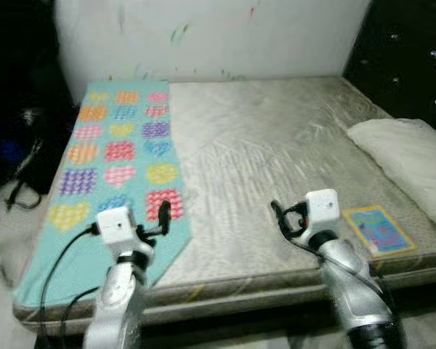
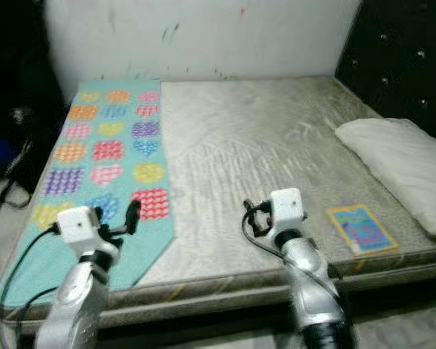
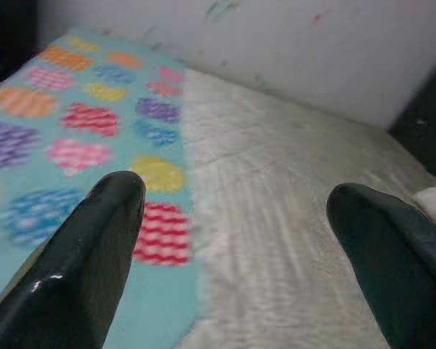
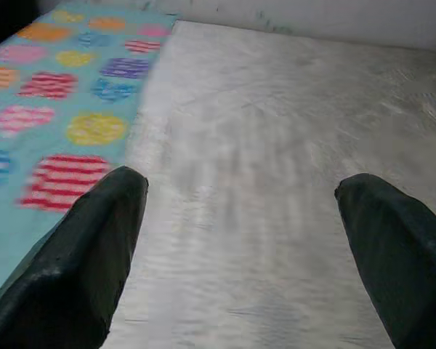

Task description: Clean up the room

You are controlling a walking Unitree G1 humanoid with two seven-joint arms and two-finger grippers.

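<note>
bed [image 1: 276, 145] – bare grey mattress | heart-patterned blanket [image 1: 116, 160] along left side | pillow [image 1: 414, 160] right | book [image 1: 378, 229] near front-right edge

Both silver arms reach forward and up from the lower edge of the head views, elbows bent. The left tool [image 1: 163, 212] is raised with its two black fingers [image 3: 94, 247] spread wide apart, holding nothing. The right tool [image 1: 277, 215] is at about the same height, its fingers [image 4: 87, 254] likewise parted and empty.

Two shiny silver arms end in white boxes with black fingers [image 3: 94, 247], and black cables [image 1: 54, 269] loop off them.
</note>
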